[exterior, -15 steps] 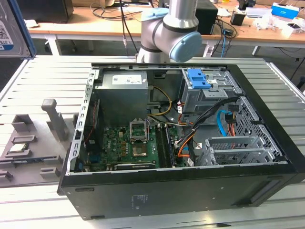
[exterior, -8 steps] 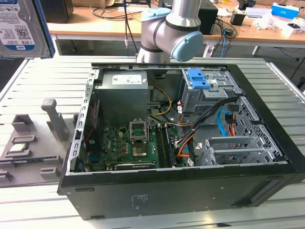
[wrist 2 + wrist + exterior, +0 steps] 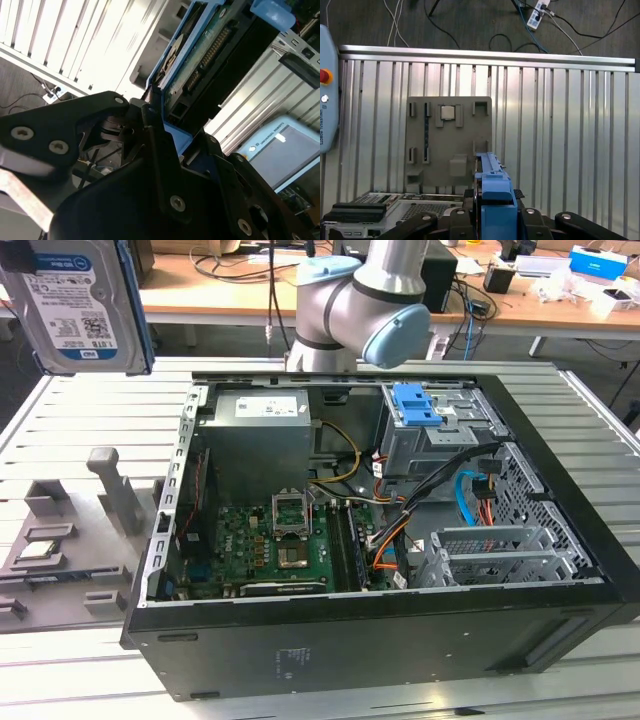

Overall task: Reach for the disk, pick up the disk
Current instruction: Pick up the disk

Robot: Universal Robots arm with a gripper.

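Note:
The disk (image 3: 75,305), a silver-grey hard drive with a white-and-blue label and blue side rails, hangs high at the exterior view's upper left, well above the slatted table. In the second wrist view its green circuit-board side (image 3: 200,55) shows edge-on, with my gripper (image 3: 160,125) shut on its blue-railed end. The first wrist view looks down along the disk's blue rail (image 3: 492,192), which sits clamped between the black fingers (image 3: 470,200) above the table.
An open computer case (image 3: 560,540) stands mid-table, with a blue-latched drive cage (image 3: 420,410) inside. A grey fixture tray (image 3: 60,540), (image 3: 447,145) carrying a small chip (image 3: 447,112) lies at the exterior view's left. The arm's base and shoulder rise behind the case.

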